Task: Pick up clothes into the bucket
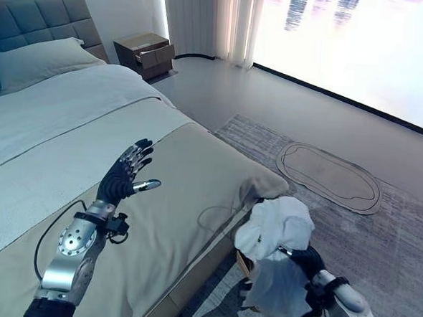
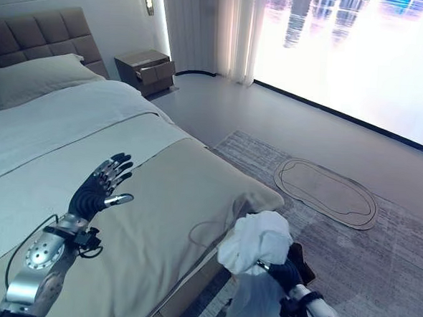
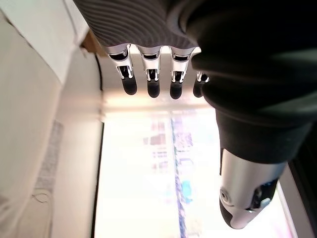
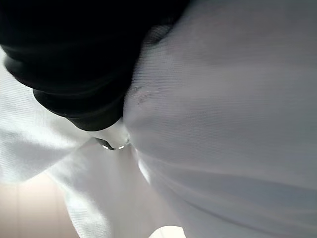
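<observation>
A bunched white garment (image 1: 276, 223) hangs in the air beside the bed's foot corner, off the floor. My right hand (image 1: 306, 261) comes up from the lower right and goes into it; the cloth (image 4: 223, 99) wraps closely over the hand's dark cover (image 4: 74, 74). My left hand (image 1: 120, 178) hovers over the beige bedspread (image 1: 189, 179), fingers (image 3: 151, 79) straight and spread, holding nothing. A small brown edge (image 1: 242, 263) shows under the garment by the bed frame; I cannot tell what it is.
The bed fills the left half, with a pillow (image 1: 31, 61) at its head. A brown nightstand (image 1: 144, 54) with an open drawer stands beyond it. A grey rug (image 1: 401, 235) carries an oval mat (image 1: 329, 176) on the right, before a bright window wall.
</observation>
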Available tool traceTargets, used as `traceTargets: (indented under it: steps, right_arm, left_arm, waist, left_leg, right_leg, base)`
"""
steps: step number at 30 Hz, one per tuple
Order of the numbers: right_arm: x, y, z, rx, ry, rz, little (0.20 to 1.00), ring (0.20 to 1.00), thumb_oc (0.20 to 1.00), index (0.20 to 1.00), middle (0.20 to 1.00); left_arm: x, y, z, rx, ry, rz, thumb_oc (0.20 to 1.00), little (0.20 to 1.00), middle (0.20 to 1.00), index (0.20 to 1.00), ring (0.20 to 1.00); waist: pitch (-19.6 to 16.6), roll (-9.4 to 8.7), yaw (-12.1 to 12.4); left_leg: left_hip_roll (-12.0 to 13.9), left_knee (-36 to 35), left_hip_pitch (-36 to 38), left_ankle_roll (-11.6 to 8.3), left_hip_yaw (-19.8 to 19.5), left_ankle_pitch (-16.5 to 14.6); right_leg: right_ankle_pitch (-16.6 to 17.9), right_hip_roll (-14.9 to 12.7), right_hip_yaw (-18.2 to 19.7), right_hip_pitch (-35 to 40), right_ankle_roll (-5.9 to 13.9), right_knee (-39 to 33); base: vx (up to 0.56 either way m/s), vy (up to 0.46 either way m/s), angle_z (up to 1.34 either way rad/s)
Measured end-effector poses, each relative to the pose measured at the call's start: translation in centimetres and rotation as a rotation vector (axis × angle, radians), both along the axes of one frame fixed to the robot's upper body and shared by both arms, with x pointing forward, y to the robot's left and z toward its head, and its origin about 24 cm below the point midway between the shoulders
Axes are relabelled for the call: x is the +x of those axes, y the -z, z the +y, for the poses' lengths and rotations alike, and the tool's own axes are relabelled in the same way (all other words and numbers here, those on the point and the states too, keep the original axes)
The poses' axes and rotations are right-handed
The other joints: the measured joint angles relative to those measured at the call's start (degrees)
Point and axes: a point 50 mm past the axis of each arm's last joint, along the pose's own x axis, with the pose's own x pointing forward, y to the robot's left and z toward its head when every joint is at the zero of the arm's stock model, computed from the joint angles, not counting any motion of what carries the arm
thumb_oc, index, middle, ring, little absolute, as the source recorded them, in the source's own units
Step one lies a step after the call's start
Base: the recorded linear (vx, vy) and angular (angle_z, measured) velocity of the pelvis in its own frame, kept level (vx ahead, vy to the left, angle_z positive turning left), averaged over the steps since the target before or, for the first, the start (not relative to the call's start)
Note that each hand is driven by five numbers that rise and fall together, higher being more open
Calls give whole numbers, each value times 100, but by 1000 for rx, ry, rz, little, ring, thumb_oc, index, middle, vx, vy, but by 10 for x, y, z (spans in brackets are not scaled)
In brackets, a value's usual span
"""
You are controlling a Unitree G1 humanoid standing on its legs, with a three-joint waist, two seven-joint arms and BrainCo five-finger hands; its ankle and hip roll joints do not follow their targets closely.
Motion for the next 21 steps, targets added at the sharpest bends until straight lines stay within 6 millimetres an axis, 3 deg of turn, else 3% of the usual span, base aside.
traceTargets:
  steps: [6,11,12,18,21]
  right_arm:
    - [8,-11,-28,-49,211,-95,200,200,200,200,200]
    - [29,-11,-47,-106,376,-145,200,200,200,200,200]
    - [38,-12,-58,-134,453,-150,200,200,200,200,200]
    - [65,-22,-84,-240,608,-169,200,200,200,200,200]
    - [84,-43,-100,-330,651,-221,200,200,200,200,200]
  left_arm:
    - [-35,67,34,-38,-269,276,1000,1000,1000,1000,1000]
    - [-64,110,42,-34,-416,478,1000,1000,1000,1000,1000]
    - [-66,125,41,-58,-473,538,1000,1000,1000,1000,1000]
    - [-93,166,27,-105,-600,743,1000,1000,1000,1000,1000]
    - [-102,178,20,-53,-588,831,1000,1000,1000,1000,1000]
  waist:
    - [-25,48,21]
    - [43,222,40]
    - [159,281,16]
    - [872,704,42]
    - [1343,880,102]
  left_leg:
    - [18,0,-25,1,0,-4]
    - [-32,39,-428,59,-25,63]
    - [-27,120,-648,69,-57,104]
    - [-153,298,-1235,97,-132,193]
    - [-273,465,-1576,95,-143,203]
  right_leg:
    - [-4,0,1,-29,-2,1]
    - [5,-18,-7,-480,8,168]
    - [4,-50,-17,-706,7,280]
    - [-40,-172,-55,-1440,39,830]
    - [-356,-349,-31,-2064,6,1651]
  base:
    - [-30,10,0]
    - [-172,28,2]
    - [-134,34,8]
    - [-109,48,6]
    - [-84,11,7]
